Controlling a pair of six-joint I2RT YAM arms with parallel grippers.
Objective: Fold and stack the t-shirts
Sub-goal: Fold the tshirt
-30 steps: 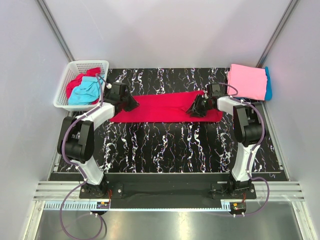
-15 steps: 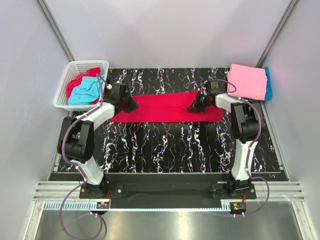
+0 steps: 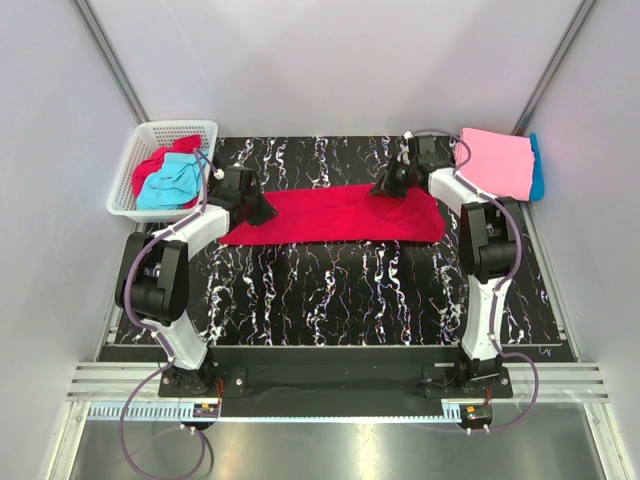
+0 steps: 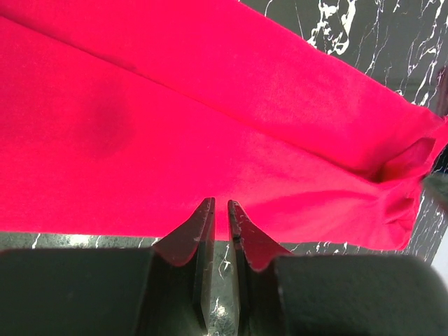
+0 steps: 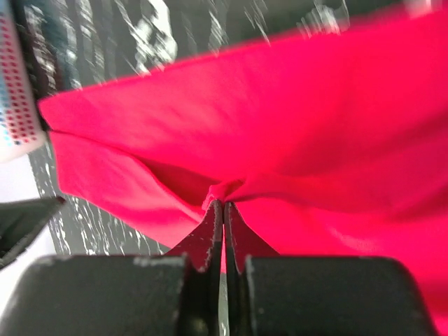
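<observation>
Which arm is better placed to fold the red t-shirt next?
Probably the right arm: its jaws are shut on a pinch of the red t-shirt on its right half, well in from the edge. The left arm shows a slit between its jaws, no cloth visibly inside.

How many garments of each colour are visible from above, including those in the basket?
Red: 2, flat red shirt, crumpled red shirt
Turquoise: 2, crumpled turquoise shirt, folded turquoise shirt
Pink: 1, folded pink shirt
Total: 5

a lab test cell: bare grey walls [image 3: 330,60], aluminium framing [image 3: 110,60]
</observation>
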